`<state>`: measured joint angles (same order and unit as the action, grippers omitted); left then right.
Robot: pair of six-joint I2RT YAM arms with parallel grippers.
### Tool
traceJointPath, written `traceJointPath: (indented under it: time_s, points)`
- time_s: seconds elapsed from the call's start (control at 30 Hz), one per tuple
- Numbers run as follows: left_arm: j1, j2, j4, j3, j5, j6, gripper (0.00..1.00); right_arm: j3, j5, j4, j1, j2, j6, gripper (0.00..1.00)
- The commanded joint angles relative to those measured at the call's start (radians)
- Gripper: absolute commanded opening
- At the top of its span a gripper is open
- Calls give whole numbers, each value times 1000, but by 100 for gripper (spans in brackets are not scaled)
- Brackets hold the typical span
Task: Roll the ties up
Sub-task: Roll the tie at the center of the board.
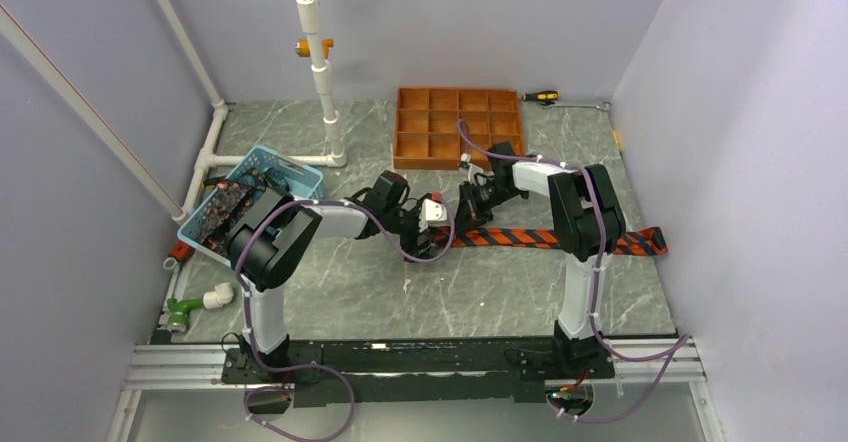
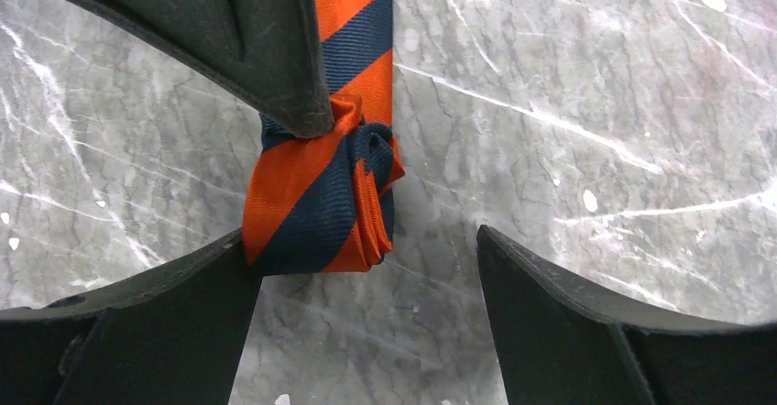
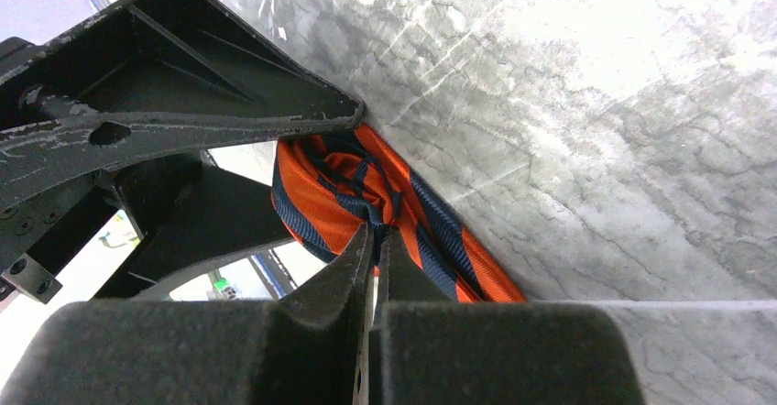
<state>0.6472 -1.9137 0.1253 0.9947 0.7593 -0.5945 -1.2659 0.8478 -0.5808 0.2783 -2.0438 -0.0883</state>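
The left gripper (image 2: 362, 240) hangs over the table (image 2: 596, 103) with its fingers wide apart. Between them sits the rolled end (image 2: 321, 208) of the striped tie (image 1: 560, 239), a short, loose coil of orange and navy bands. The coil leans against this gripper's left finger (image 2: 156, 322) and stands clear of the other.

The right gripper (image 3: 373, 237) comes in from the far side of the coil. Its fingers are drawn together to a thin slit, and the tips pinch a fold at the coil's core. In the left wrist view it shows as one dark wedge pressing on the top of the roll.

From the right gripper the unrolled length of the tie runs flat along the table, under the right arm, toward the table's right edge.

Well out to the left gripper's left, beside that arm's elbow, a blue basket (image 1: 300, 177) holds more dark patterned ties (image 1: 225, 210). A gridded tray (image 1: 458, 127) lies just beyond the right gripper.
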Motion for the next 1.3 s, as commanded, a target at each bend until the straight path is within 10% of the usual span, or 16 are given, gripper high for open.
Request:
traceJointPath:
  time_s: [0.0, 0.7, 1.27]
  points:
    - [21, 19, 64, 12, -47, 76, 91, 16, -7, 13, 1, 44, 7, 0]
    - [42, -96, 107, 94, -37, 261, 89, 22, 14, 35, 2, 86, -34, 0]
    - [43, -91, 78, 22, -149, 86, 40, 35, 13, -21, 1, 103, -7, 0]
